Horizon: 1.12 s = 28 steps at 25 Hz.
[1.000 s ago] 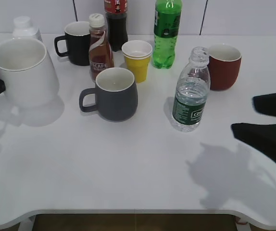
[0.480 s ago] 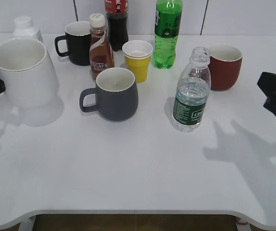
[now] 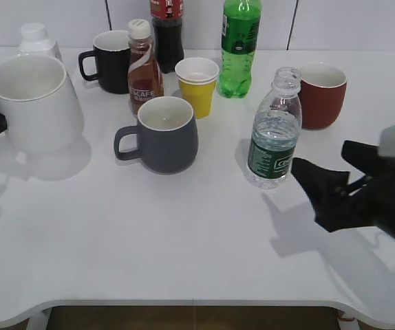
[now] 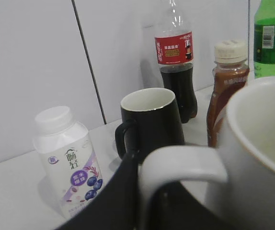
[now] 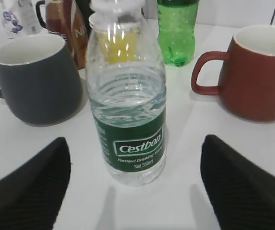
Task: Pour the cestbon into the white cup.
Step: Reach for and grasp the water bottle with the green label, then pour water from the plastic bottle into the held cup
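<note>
Cestbon [image 3: 274,130]: clear ribbed bottle, dark green label with white print, uncapped, upright on the table right of centre, water reaching above the label. White cup [image 3: 34,102]: large plain ceramic mug, thin dark rim line, empty, upright at the far left, handle toward the left edge.

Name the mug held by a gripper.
The white cup at far left: the left gripper holds its handle. The dark grey mug, black mug and red mug stand free.
</note>
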Each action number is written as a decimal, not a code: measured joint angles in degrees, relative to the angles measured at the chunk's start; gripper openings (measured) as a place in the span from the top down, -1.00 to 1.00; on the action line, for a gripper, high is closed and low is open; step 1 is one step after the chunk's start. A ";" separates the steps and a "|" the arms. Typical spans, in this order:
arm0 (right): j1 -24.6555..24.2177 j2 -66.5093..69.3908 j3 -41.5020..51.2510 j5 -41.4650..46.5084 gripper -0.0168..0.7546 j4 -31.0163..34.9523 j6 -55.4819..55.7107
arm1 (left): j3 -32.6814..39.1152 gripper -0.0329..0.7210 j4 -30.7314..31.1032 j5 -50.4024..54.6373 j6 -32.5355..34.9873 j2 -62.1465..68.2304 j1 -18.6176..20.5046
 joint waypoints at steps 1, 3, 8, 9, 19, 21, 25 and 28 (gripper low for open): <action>0.00 2.69 -0.71 -1.49 -0.73 0.00 0.54 | 0.00 0.84 0.00 0.05 0.00 -0.09 0.00; 0.00 7.47 -2.57 -3.16 -0.74 0.00 1.86 | 0.00 0.84 0.20 0.71 -0.11 -0.77 0.00; 0.00 18.68 -10.28 -4.52 -0.74 -0.31 3.63 | 0.02 0.84 2.06 6.15 -4.27 -5.23 -0.05; 0.00 20.46 -12.00 -4.52 -0.74 0.05 3.67 | 0.02 0.84 2.47 8.09 -5.11 -6.19 -0.26; -0.04 25.08 -20.84 1.06 -0.23 -3.48 1.94 | 0.06 0.84 3.12 23.46 -6.26 -12.45 -16.26; -0.04 21.52 -20.79 4.06 -0.23 -7.46 -2.58 | 0.06 0.84 2.73 23.97 -6.26 -12.57 -20.32; -0.04 12.91 -23.53 18.43 -0.23 -12.54 -14.86 | 0.06 0.84 1.81 24.34 -6.31 -12.63 -26.69; -0.04 8.53 -26.66 26.76 -0.23 -13.46 -23.42 | 0.06 0.84 0.64 24.81 -6.31 -12.63 -30.34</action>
